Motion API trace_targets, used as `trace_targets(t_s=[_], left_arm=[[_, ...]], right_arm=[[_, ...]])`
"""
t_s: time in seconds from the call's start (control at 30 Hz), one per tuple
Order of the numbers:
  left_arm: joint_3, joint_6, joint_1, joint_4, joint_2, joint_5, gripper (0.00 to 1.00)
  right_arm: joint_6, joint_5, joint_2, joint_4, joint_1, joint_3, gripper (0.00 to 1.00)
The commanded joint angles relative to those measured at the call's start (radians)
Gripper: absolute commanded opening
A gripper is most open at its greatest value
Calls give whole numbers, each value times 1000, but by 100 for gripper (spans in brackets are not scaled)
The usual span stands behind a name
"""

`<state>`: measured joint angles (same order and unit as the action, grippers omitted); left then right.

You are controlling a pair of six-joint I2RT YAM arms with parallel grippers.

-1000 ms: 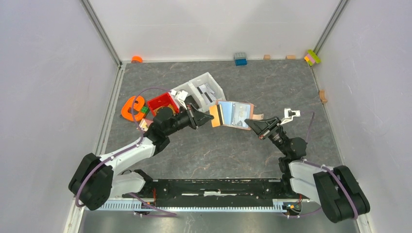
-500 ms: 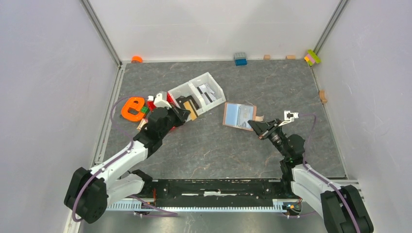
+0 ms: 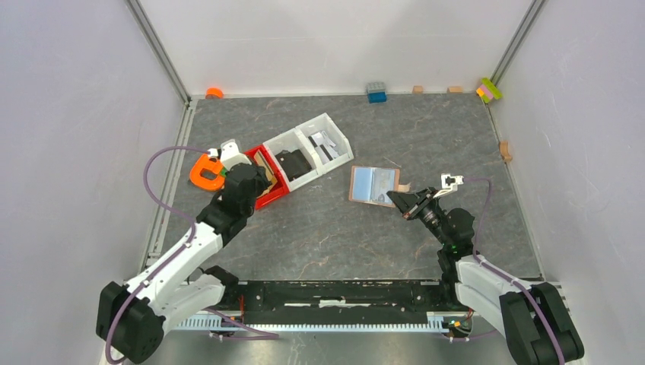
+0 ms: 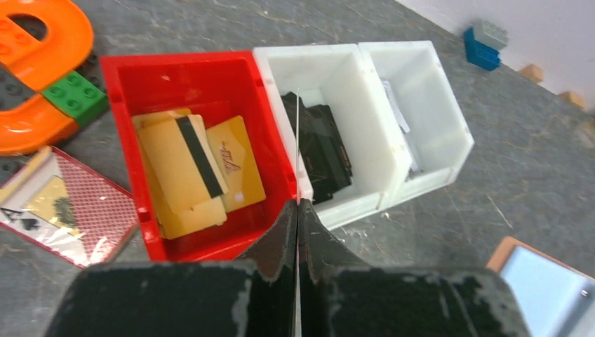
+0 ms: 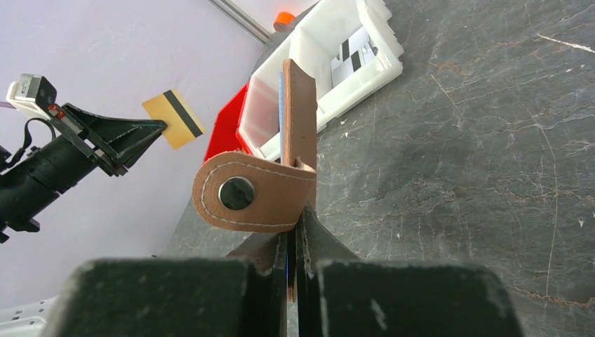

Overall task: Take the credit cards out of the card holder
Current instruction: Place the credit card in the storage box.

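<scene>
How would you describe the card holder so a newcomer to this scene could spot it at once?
On the grey table, look right of the row of bins, one red and two white. There the right claw pinches the card holder by one edge. It is the only tan leather piece, with a snap tab and a pale blue card on its face.

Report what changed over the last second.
The left pincer drew the orange card clear of the wallet and carried it left, over to the red bin; it still grips the card. The right pincer stays shut on the wallet's edge, holding it in about the same place, the blue card still inside.
</scene>
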<state>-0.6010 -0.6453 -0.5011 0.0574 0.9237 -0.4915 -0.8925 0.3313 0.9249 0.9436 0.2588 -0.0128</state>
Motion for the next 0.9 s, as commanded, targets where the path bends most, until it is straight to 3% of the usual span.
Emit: trace_targets(t_s=[0.0, 0.23, 0.6, 0.77, 0.87], left_arm=[[-62, 101, 12, 44, 48, -94, 2], [-78, 124, 64, 15, 140, -54, 2], [-126, 96, 222, -36, 333, 177, 2], [-128, 79, 262, -53, 378, 220, 2], [-126, 63, 281, -53, 385, 212, 13]], right_arm=[[18, 5, -4, 43, -3, -40, 0], [20, 2, -3, 43, -4, -39, 0], [5, 23, 27, 68, -3, -39, 0], [2, 30, 32, 75, -5, -41, 0], [1, 30, 35, 75, -4, -41, 0]])
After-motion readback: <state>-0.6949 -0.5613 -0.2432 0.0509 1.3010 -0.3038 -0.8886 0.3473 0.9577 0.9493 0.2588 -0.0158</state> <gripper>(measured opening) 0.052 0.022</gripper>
